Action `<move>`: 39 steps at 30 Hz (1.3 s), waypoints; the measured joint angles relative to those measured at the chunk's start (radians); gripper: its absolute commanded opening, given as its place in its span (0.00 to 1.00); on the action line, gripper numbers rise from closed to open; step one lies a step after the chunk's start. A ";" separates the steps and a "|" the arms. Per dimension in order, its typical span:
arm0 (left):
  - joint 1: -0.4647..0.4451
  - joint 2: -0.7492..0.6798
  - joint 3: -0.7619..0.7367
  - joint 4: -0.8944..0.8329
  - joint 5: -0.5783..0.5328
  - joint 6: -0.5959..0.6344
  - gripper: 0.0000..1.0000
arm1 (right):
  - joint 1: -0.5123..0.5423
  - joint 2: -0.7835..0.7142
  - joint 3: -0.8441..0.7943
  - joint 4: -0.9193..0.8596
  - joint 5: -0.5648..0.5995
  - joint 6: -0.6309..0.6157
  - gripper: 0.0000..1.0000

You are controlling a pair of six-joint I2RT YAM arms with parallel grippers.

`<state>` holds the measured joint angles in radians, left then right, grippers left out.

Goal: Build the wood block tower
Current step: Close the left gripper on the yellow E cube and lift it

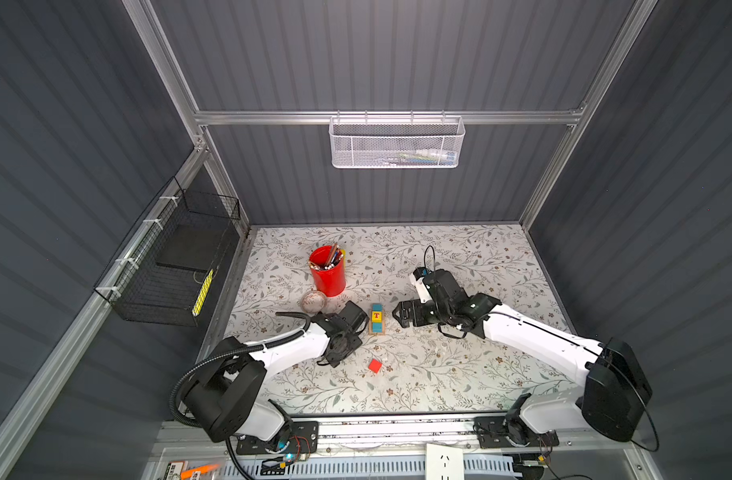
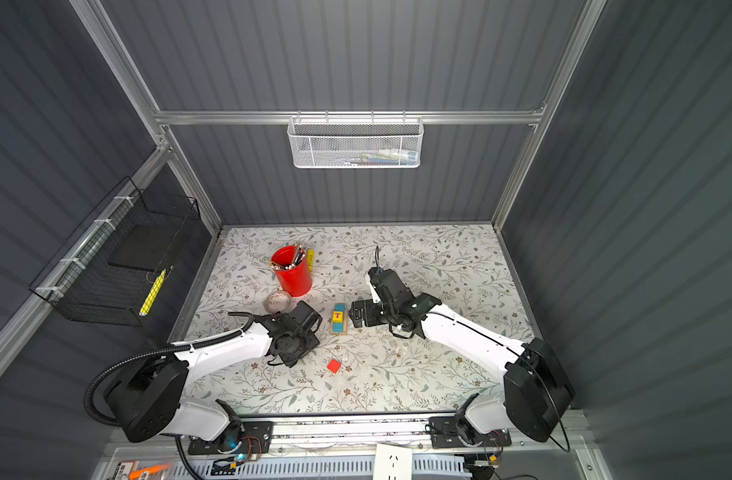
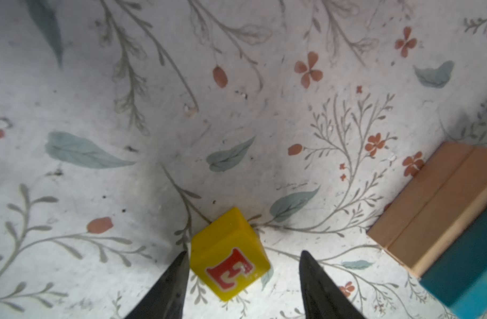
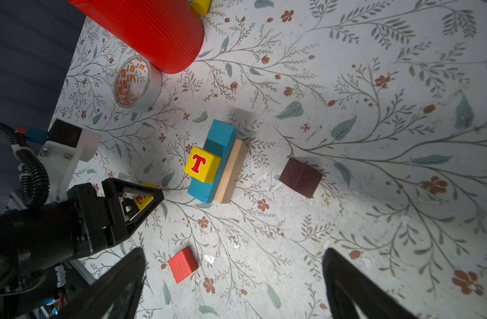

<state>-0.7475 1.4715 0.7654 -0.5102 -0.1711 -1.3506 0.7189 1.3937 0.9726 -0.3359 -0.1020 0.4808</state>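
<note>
The tower (image 1: 376,319) (image 2: 338,319) is a low stack at the middle of the table: tan planks (image 4: 231,174) (image 3: 435,198), a blue plank (image 4: 217,143) on them, and a yellow T cube (image 4: 202,164) on top. Just left of it, my left gripper (image 1: 351,316) (image 3: 243,252) stands open around a yellow E cube (image 3: 228,254) on the table; one finger touches it, the other is apart. My right gripper (image 1: 401,316) (image 4: 234,250) is wide open and empty, right of the stack. A red cube (image 1: 375,365) (image 4: 182,264) lies nearer the front. A dark brown roof piece (image 4: 300,176) lies beside the stack.
A red cup of pencils (image 1: 327,272) and a tape roll (image 1: 313,301) stand behind the left gripper. A white mesh basket (image 1: 397,143) hangs on the back rail, and a black wire basket (image 1: 177,266) on the left wall.
</note>
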 measured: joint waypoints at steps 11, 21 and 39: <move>0.000 0.098 0.102 -0.050 -0.072 0.061 0.53 | -0.018 -0.011 -0.013 0.000 -0.001 0.001 0.99; -0.007 0.124 0.137 -0.119 -0.064 0.140 0.50 | -0.023 -0.011 -0.014 0.000 -0.002 0.005 0.99; -0.011 0.188 0.175 -0.154 -0.064 0.185 0.43 | -0.026 -0.011 -0.024 0.009 -0.010 0.014 0.99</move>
<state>-0.7589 1.6596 0.9409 -0.6647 -0.2352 -1.1660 0.6930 1.3827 0.9485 -0.3271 -0.1123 0.4946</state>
